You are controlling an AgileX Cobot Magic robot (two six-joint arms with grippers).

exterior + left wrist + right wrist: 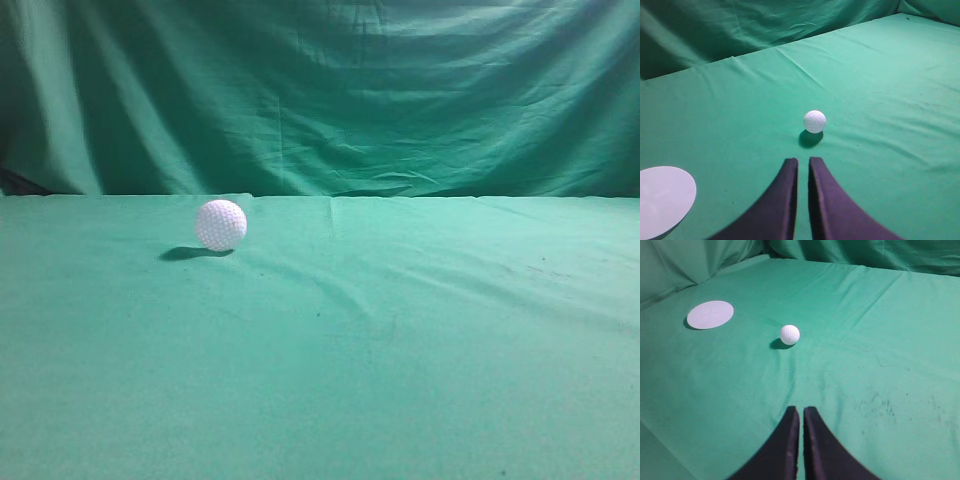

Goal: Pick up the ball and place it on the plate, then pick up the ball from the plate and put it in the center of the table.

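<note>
**Left wrist view: ball waiting, nothing gripped**

The left gripper [803,162] has its jaws nearly together, holding nothing; the right gripper [801,412] likewise. Just ahead of the left one the ball [815,121] sits on the table [890,75], apart from the plate [662,200] off to the side. Whether this is the first pickup or the finished task cannot be told. If the former, the jaws must spread before closing round the ball.
</note>
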